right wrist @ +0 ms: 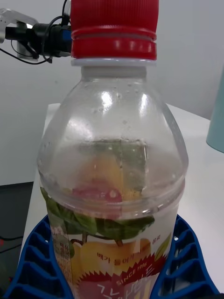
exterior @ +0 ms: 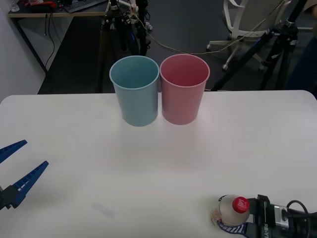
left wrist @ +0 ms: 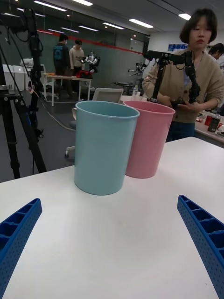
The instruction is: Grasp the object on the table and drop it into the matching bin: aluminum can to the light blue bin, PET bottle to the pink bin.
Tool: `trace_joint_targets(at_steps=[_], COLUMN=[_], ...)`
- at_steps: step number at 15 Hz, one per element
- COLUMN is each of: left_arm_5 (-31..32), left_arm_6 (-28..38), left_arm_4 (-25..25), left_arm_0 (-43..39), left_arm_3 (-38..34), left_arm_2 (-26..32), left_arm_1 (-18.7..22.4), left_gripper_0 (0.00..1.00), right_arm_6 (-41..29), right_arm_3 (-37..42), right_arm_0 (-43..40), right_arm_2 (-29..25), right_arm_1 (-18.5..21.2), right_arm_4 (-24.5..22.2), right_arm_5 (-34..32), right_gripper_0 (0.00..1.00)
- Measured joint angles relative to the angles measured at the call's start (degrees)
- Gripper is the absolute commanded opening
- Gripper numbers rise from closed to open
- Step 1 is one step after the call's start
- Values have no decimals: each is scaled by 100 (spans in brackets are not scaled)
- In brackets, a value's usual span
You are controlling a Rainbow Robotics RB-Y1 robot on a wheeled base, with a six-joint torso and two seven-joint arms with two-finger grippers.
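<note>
right up against our lens is the pet bottle point(right wrist: 112, 154), red cap on top, label low on its body, and our right hand point(right wrist: 112, 275) has its blue ribbed fingers point(right wrist: 35, 261) wrapped on either side of the lower half, clamped on it. we read that low grip as sensible: it holds the wide part of the body and leaves the neck and cap clear. in the front view the same bottle point(exterior: 232, 210) sits at the near right edge of the desk point(exterior: 158, 163), with the right hand point(exterior: 235, 229) gripping it from the right. whether the base is off the desk yet we cannot tell.

over on the near left, our left hand point(exterior: 17, 171) waits well above the desk with its fingers spread wide apart, holding nothing. it looks parked, well away from the action.

at the far side of the desk stand the two bins, side by side and just about touching: the light blue bin point(exterior: 134, 90) to the left, the pink bin point(exterior: 184, 88) to the right. both are upright with mouths open, ready to take a drop from above.

plastic goes to pink, so we judge the next job is a lift, a carry forward and slightly left across the desk, then a release over the pink rim. the blue bin sits so close that a drift left could put the bottle in the wrong one.
</note>
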State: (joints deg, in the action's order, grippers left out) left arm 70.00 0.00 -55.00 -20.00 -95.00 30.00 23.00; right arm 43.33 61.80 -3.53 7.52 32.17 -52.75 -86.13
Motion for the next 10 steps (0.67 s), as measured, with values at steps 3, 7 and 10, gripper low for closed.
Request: trace_joint_targets(at_steps=[3, 7, 10], left_arm_5=[0, 0, 0], left_arm_6=[0, 0, 0], left_arm_4=[0, 0, 0], left_arm_0=[0, 0, 0], left_arm_3=[0, 0, 0], left_arm_2=[0, 0, 0], left_arm_1=[0, 0, 0], left_gripper_0=[100, 100, 100], right_arm_6=[-112, -402, -987], right_arm_3=[451, 1683, 2544], right_arm_0=[-304, -1026, -1449], right_arm_2=[-21, -25, -245], right_arm_1=[224, 643, 819], right_arm_4=[348, 1052, 1313], right_arm_5=[255, 1358, 1974], right_gripper_0=[0, 0, 0])
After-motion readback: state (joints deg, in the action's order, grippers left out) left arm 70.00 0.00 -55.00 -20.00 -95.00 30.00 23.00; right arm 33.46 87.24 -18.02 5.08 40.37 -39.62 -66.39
